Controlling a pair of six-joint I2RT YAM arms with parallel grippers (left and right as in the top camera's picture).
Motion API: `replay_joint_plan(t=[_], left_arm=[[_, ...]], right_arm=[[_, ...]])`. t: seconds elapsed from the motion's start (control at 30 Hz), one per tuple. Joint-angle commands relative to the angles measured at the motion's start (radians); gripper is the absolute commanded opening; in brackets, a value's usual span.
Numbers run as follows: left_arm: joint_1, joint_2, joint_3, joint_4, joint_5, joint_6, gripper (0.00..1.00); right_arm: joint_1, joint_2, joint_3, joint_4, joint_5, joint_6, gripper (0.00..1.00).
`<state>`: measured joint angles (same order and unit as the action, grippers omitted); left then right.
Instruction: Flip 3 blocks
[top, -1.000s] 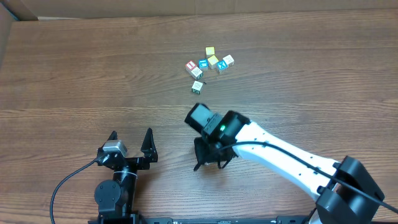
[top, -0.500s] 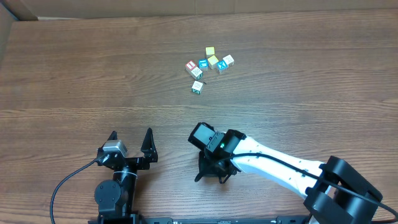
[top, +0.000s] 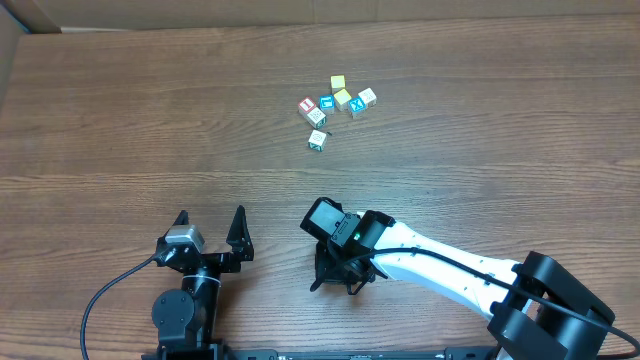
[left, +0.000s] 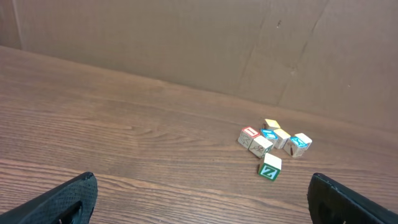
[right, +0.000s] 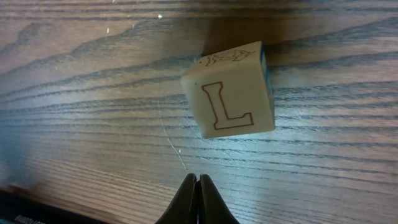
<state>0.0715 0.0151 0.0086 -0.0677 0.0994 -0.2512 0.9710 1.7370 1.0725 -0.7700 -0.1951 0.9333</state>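
Right gripper (right: 198, 190) is seen closed and empty at the bottom centre of the right wrist view, just below a cream block (right: 233, 93) printed with a red L. Left gripper (top: 210, 232) is spread wide at the overhead view's lower left. Other blocks (top: 318, 117) are clustered at upper centre.

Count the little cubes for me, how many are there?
9. Eight form a cluster far from the robot, its green-marked cube slightly apart; the L cube lies just beyond the shut right gripper. Tightly packed, another may be hidden.
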Motion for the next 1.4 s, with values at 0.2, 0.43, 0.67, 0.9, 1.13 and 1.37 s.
replay_joint_plan(t=[0.2,0.43,0.67,0.9,1.13,1.37], left_arm=[[-0.006,-0.01,-0.004,-0.003,-0.003,0.02,1.0],[-0.006,-0.009,-0.004,-0.003,-0.003,0.02,1.0],[-0.006,-0.009,-0.004,-0.003,-0.003,0.02,1.0],[-0.006,-0.009,-0.004,-0.003,-0.003,0.02,1.0],[-0.006,-0.009,-0.004,-0.003,-0.003,0.02,1.0],[-0.006,-0.009,-0.004,-0.003,-0.003,0.02,1.0]], right_arm=[[0.005,-0.009,-0.008,-0.033,0.015,0.056,0.04],[0.0,-0.007,-0.039,0.007,0.019,0.085,0.04],[-0.01,-0.007,-0.039,0.062,0.03,0.085,0.04],[-0.019,-0.007,-0.039,0.118,0.129,0.085,0.04],[-0.019,-0.007,-0.039,0.151,0.166,0.085,0.04],[-0.019,-0.007,-0.029,0.158,0.101,0.047,0.04]])
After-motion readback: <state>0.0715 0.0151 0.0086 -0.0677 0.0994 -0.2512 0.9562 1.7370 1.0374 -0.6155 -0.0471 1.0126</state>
